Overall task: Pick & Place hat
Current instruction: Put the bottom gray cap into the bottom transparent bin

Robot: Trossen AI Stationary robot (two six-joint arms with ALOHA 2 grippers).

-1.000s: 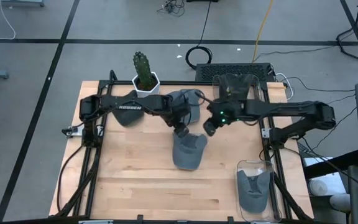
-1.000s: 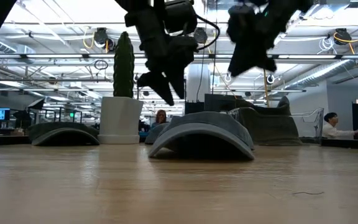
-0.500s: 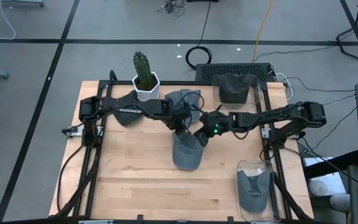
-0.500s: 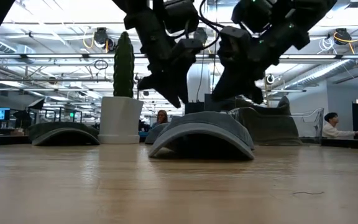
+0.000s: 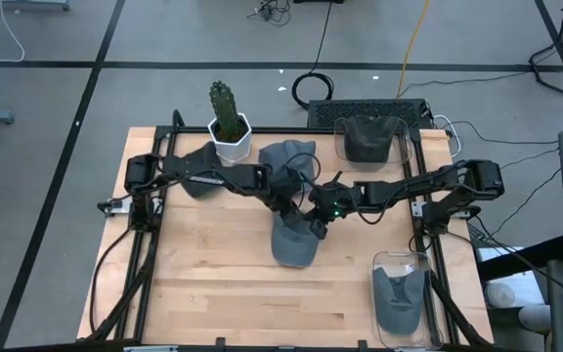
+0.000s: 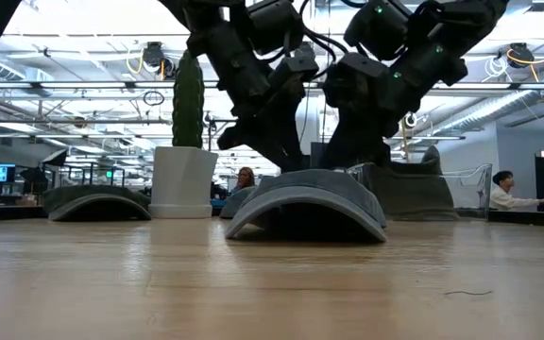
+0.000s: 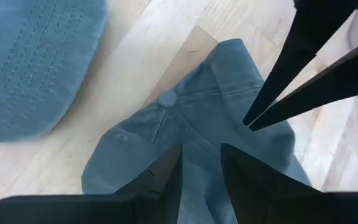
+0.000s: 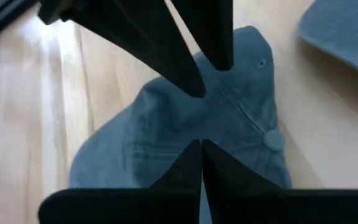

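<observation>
Denim hat [image 5: 295, 240] sits mid-table, long axis running front-to-back, brim toward the front. Left gripper [image 5: 289, 206] hovers partly open over its crown; right gripper [image 5: 318, 228] is closed. Only wrist views show the top button [image 7: 166, 99].

Potted cactus [image 5: 227, 119], black cable coil [image 5: 312, 88], wooden table [image 5: 203, 284]

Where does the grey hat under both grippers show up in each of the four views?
High view: hat at table centre, below both grippers.
Low view: hat at centre, a low arch on the wood.
Left wrist view: hat fills the middle.
Right wrist view: hat fills the middle.
Shared landmark: the hat's crown button, also at.
</observation>
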